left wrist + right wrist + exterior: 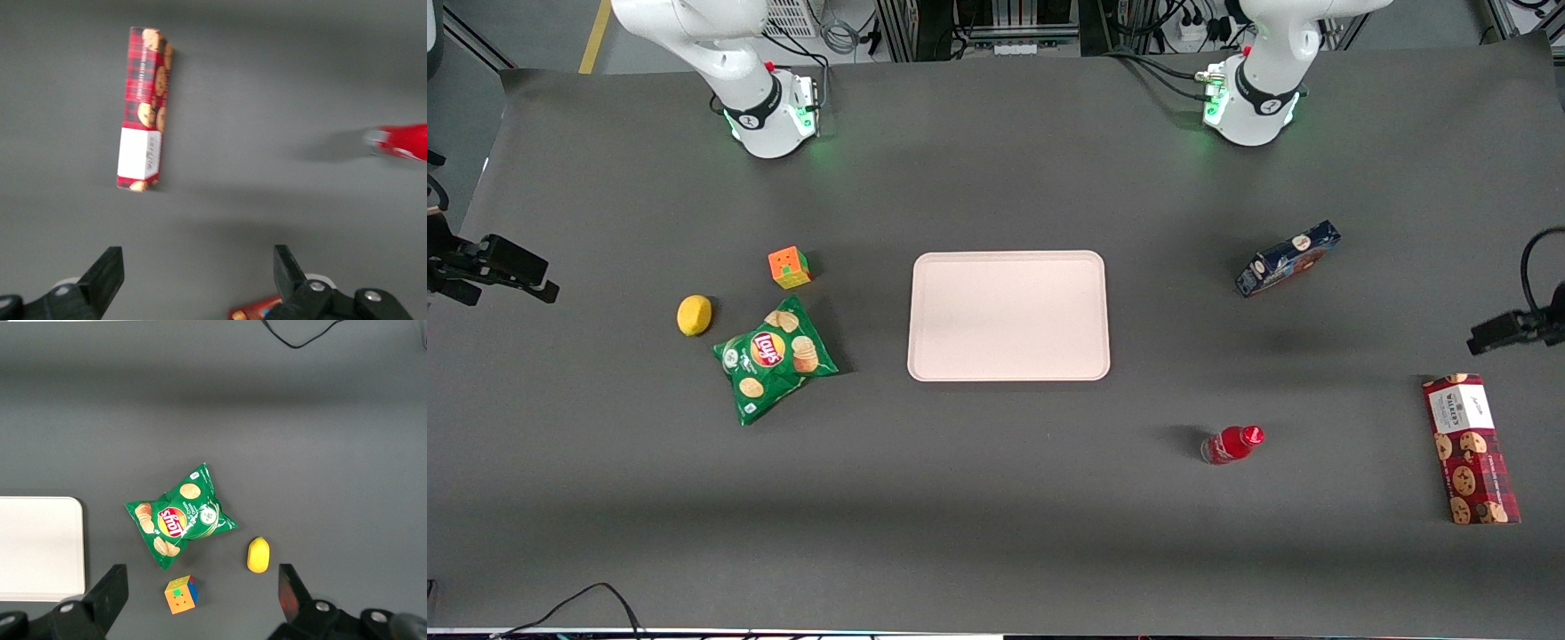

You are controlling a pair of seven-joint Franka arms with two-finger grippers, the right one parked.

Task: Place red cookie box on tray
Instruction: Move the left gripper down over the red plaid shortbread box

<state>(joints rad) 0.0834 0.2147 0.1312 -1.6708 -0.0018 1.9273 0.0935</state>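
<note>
The red cookie box (1470, 449) lies flat on the dark table (996, 498) at the working arm's end, well apart from the tray (1009, 316) and nearer the front camera than it. Its white label end points away from that camera. From the wrist camera the box (142, 108) shows its plaid top and cookie print, nothing touching it.

The gripper (197, 280) hangs above the table with its two black fingers (107, 270) spread wide and nothing between them; the box sits clear of both fingertips.

The tray rests bare at the table's middle. Between tray and box, and nearer the front camera than the tray, a red bottle (1232, 443) stands upright. A dark blue box (1288, 258) sits tilted toward the working arm's end from the tray, farther from the front camera than the red box.

Toward the parked arm's end from the tray lie a green chip bag (774, 358), a yellow lemon (694, 315) just beside it, and a colored cube (789, 267) near the bag.
</note>
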